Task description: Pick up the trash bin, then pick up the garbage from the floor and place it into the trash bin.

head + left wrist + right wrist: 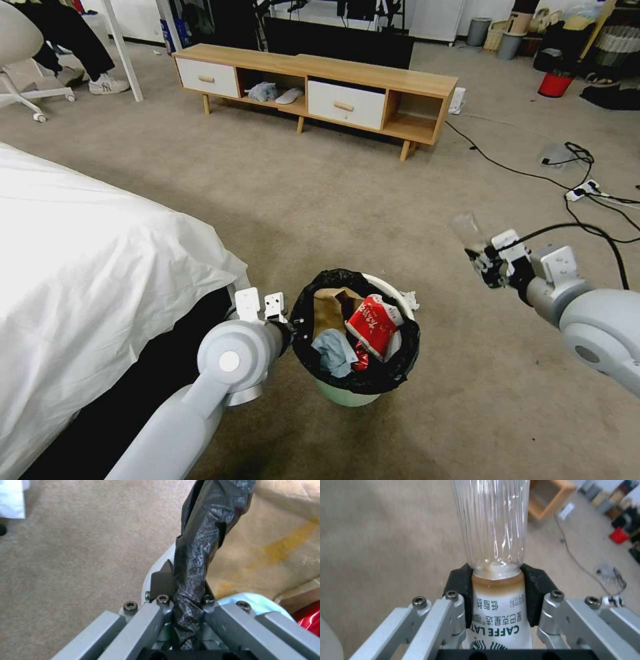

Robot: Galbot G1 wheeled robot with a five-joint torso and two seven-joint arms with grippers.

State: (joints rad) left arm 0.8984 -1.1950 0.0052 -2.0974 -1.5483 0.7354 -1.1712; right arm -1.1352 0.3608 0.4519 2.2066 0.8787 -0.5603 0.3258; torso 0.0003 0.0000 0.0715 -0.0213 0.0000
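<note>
While clamping the bottle (493, 555), right claw (481, 261) raised beside the trash bin (357, 333).

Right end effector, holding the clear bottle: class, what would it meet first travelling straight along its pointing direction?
Probably bare floor. The right end effector clamps a clear bottle aimed across open carpet; the wooden cabinet lies farther on, though depth is uncertain.

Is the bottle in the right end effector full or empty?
Nearly empty: the bottle is clear, with only brown residue by the right end effector.

Bottle (491, 530) top cut off; trash bin (347, 393) base hidden.
</note>
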